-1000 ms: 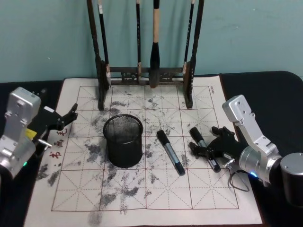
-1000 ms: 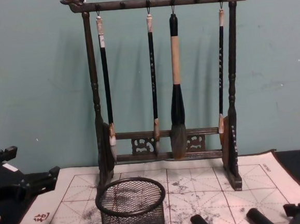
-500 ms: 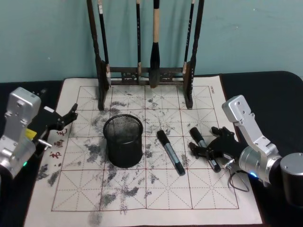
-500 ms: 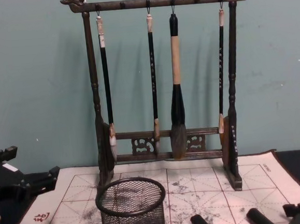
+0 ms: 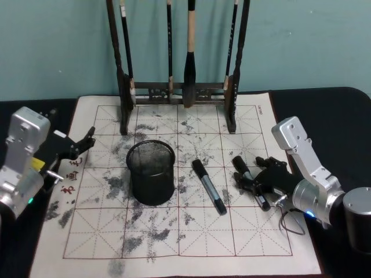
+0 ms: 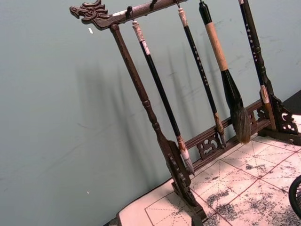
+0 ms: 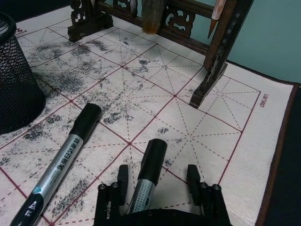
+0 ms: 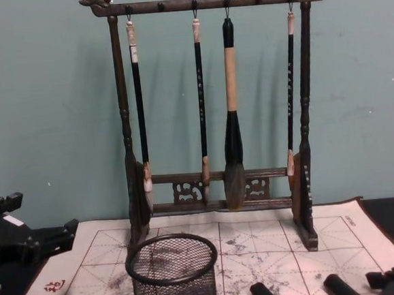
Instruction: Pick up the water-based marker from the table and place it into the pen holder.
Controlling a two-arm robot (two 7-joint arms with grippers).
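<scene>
Right end effector (image 5: 250,172) has begun to close — fingers (image 7: 192,176) sit closer around the right-hand marker (image 5: 239,163).

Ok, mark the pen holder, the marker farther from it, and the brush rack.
pen holder (image 5: 152,182), head view, front mesh wall.
farther marker (image 7: 151,160), right wrist view, black cap.
brush rack (image 8: 203,3), chest view, top crossbar.

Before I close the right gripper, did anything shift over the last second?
The right gripper has begun to close around the right-hand marker, which lies between its open fingers, not yet gripped. That marker, the second marker beside it, the pen holder and the parked left gripper on the left have stayed put.
</scene>
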